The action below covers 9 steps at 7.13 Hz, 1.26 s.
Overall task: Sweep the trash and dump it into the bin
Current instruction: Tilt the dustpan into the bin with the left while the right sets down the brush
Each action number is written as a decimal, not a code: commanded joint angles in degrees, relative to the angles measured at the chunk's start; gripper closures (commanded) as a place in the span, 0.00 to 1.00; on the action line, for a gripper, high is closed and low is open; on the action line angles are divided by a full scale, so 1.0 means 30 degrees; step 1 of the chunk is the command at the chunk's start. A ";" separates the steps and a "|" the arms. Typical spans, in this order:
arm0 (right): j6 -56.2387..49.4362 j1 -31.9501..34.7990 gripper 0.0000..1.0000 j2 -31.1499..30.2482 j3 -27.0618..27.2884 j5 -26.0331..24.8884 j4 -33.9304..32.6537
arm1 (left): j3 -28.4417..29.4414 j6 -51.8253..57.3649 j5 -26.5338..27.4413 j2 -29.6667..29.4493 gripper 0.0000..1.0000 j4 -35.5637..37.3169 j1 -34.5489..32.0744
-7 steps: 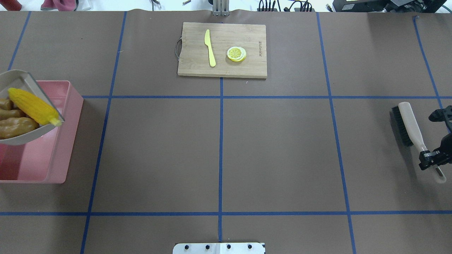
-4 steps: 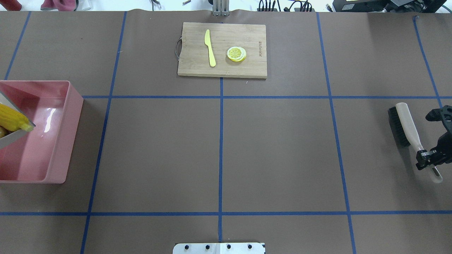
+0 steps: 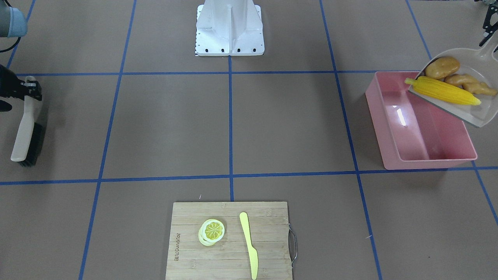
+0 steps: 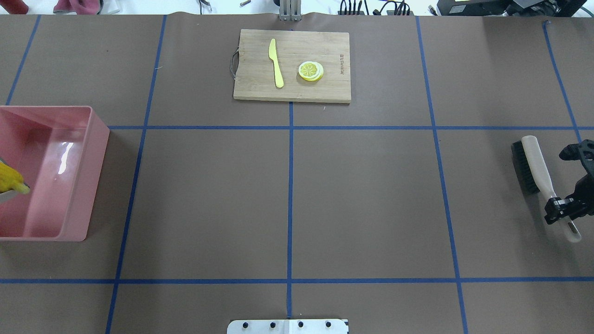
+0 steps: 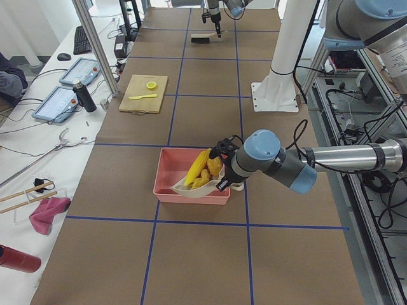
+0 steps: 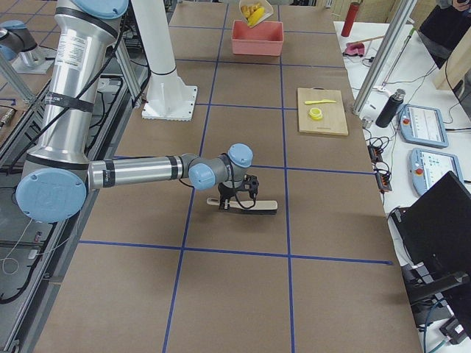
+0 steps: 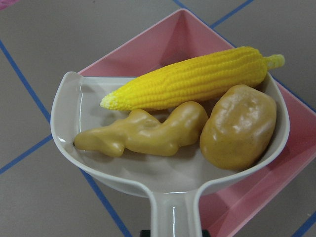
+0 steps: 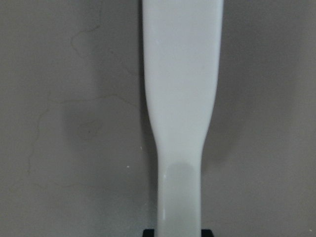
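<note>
My left gripper (image 3: 489, 33) is shut on the handle of a beige dustpan (image 7: 89, 101) and holds it tilted over the pink bin (image 3: 420, 159). In the pan lie the yellow corn cob (image 7: 192, 79), the tan ginger root (image 7: 143, 133) and the brown potato (image 7: 239, 126). In the overhead view only the corn's tip (image 4: 10, 182) shows, above the bin (image 4: 95, 153). My right gripper (image 4: 563, 207) is opening around the handle of a black-bristled brush (image 4: 533, 162) low over the table at the far right.
A wooden cutting board (image 4: 329, 90) at the table's far middle holds a yellow knife (image 4: 275, 62) and a lemon slice (image 4: 310, 71). The robot's white base (image 3: 229, 27) stands at the near middle edge. Blue tape lines cross the brown table.
The dustpan with the three toy foods has moved left, almost out of the overhead view, still above the bin. The brush and right gripper shifted only slightly.
</note>
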 commanded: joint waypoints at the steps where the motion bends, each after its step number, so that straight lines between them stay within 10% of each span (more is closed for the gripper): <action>1: -0.0001 0.0020 0.00 0.0154 0.0195 0.0062 0.0050 | -0.0868 0.2188 0.0063 -0.0235 1.00 0.2597 0.0102; 6: -0.1599 0.5866 0.00 0.1531 0.0198 -0.0228 0.2833 | -0.1781 0.5362 0.0356 -0.1379 1.00 0.7475 -0.0073; 9: -1.0323 0.9796 0.00 0.3341 -0.0126 -0.0612 -0.3468 | -0.1811 0.5304 -0.0749 -0.2135 1.00 0.7444 -0.0656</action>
